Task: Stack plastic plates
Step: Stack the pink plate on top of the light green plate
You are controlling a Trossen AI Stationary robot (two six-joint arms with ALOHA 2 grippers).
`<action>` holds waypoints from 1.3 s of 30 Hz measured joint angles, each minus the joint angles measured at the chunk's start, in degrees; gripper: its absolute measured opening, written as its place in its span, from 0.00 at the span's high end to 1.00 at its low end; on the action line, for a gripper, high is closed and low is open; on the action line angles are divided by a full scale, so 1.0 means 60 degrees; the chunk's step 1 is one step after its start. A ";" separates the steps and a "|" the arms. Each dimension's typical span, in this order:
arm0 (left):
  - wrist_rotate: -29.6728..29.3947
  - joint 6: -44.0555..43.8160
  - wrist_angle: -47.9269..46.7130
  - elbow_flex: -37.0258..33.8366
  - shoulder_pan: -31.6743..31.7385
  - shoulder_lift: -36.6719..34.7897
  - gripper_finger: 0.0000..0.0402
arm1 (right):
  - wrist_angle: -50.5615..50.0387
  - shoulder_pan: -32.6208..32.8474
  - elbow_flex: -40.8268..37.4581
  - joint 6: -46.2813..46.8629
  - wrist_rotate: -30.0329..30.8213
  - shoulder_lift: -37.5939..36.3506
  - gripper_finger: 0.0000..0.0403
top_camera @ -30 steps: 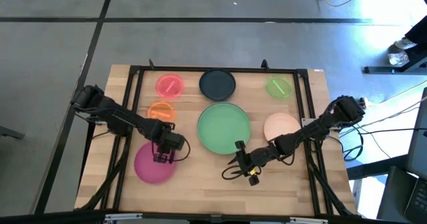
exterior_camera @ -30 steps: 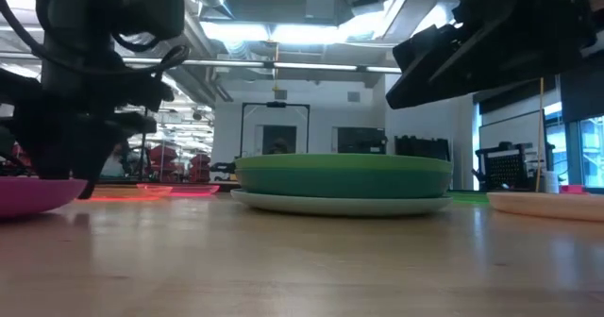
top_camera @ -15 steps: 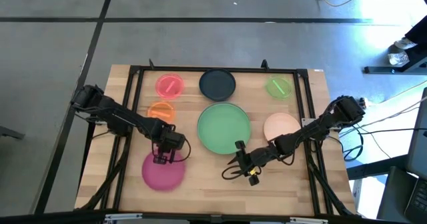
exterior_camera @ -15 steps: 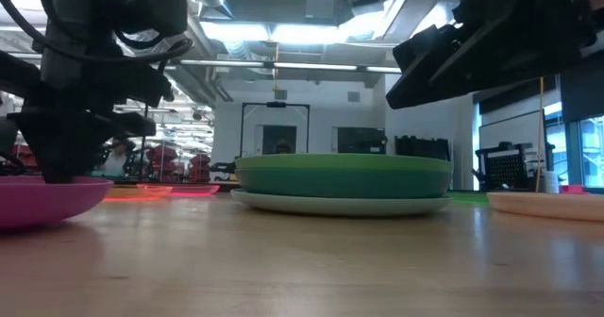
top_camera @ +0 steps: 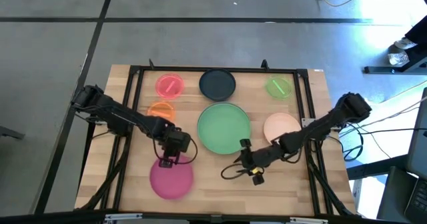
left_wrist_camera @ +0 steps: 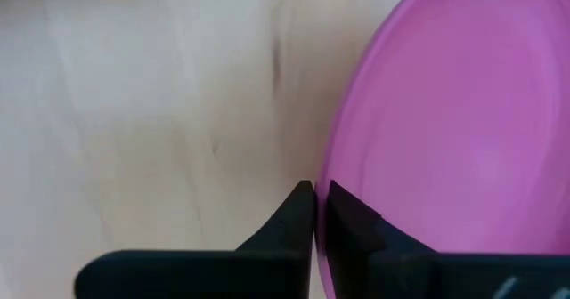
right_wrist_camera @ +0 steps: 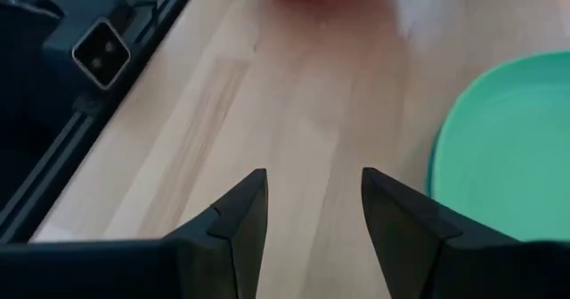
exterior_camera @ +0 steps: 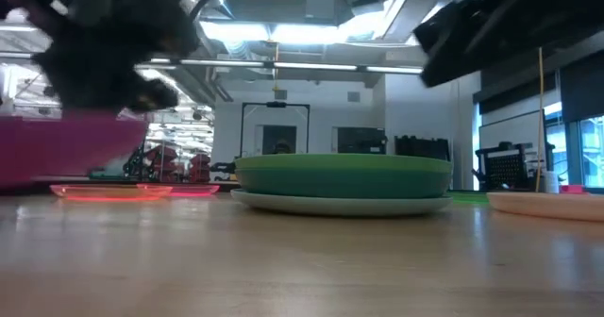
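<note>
Since a second earlier, we saw the magenta plate point(top_camera: 171, 179) lifted off the counter point(top_camera: 207, 181) at front left, its rim pinched in the left pincer point(top_camera: 167, 162) (fingers closed); the right pincer point(top_camera: 243, 159) hung parted beside the green plate point(top_camera: 223, 127).

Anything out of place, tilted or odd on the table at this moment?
Only the magenta plate: the left gripper pinches its rim and holds it off the table, apart from the green stack. Nothing looks spilled or damaged.

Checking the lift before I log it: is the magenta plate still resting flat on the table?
No: in the low view the magenta plate hangs above the table, pinched at its rim by the left gripper.
</note>
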 joint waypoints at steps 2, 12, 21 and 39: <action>-0.0187 0.0096 0.0017 0.0357 0.0029 0.0000 0.97 | -0.0375 0.0255 0.0025 0.0011 0.0397 -0.0226 0.57; -0.2492 -0.0142 0.1558 0.1706 0.0711 0.0000 0.97 | -0.0912 0.1142 0.0050 0.0008 0.2234 -0.0698 0.57; -0.3558 -0.0651 0.3636 0.1752 0.1812 0.0000 0.97 | -0.0792 0.1126 0.0050 -0.0005 0.2359 -0.0698 0.57; -0.4262 -0.0677 0.4428 0.0736 0.3424 0.0419 0.97 | -0.0799 0.1122 0.0047 -0.0012 0.2953 -0.0698 0.57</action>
